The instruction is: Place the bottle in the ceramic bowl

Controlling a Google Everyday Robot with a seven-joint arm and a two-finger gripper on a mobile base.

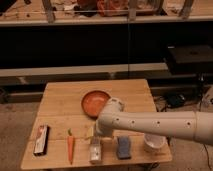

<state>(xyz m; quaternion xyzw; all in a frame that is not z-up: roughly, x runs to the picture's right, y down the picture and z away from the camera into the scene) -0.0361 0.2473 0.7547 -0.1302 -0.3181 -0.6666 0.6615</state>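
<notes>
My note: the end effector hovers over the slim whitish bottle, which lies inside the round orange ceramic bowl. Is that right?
Not quite. The camera view shows the slim whitish bottle lying on the wooden table, between the orange carrot and the blue sponge, outside the round orange ceramic bowl. The end effector does hover over it.

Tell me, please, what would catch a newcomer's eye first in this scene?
The big white robot arm reaches in from the right of the picture across the wooden table, its open gripper low over the slim bottle near the front edge. Behind it, mid-table, sits the orange bowl; a carrot and blue sponge flank the bottle.
</notes>
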